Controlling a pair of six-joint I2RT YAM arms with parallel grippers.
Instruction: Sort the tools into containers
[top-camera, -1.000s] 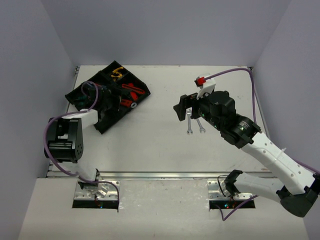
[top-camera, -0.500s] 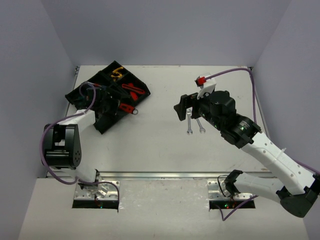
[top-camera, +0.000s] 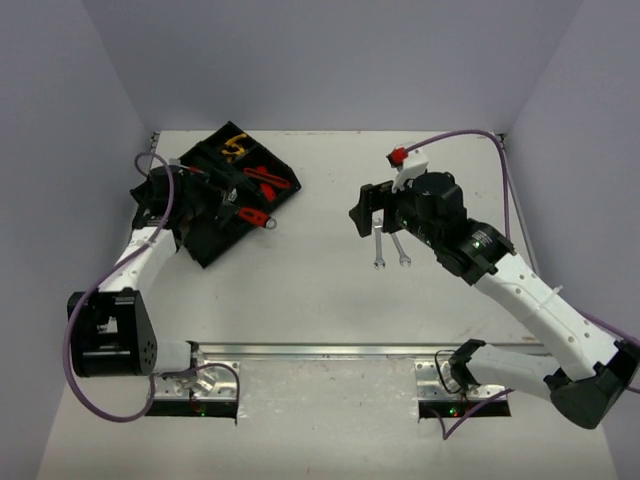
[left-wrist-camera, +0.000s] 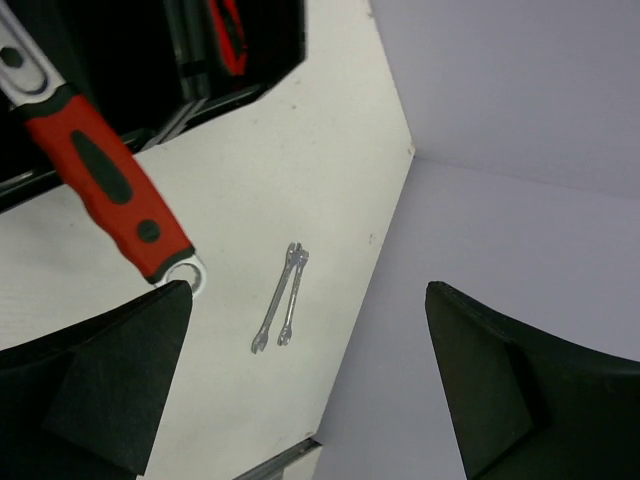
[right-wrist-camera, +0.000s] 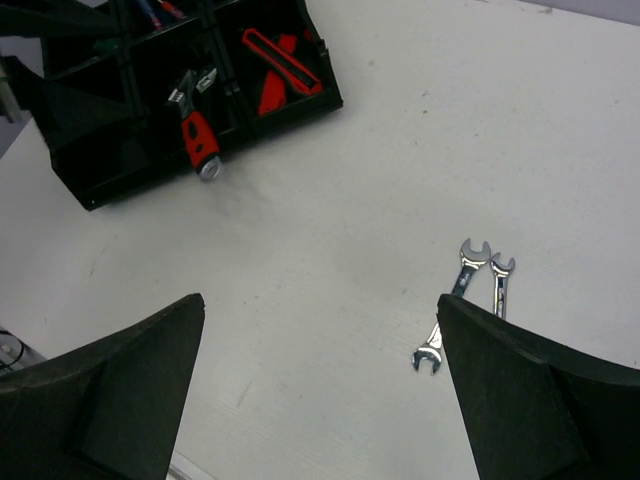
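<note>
Well, white table (top-camera: 300, 290), lilac walls (top-camera: 330, 60) on 3 sides; left pincer (left-wrist-camera: 308, 295) & right pincer (right-wrist-camera: 320, 300) apart.

Spanners (top-camera: 390, 250) (a pair) near right gripper (top-camera: 363, 210)

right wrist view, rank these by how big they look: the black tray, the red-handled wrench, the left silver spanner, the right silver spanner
1. black tray, by far the largest
2. red-handled wrench and left spanner: alike in length, the wrench broader
3. right spanner: lower end hidden behind the right pincer's finger, so unsure
</note>
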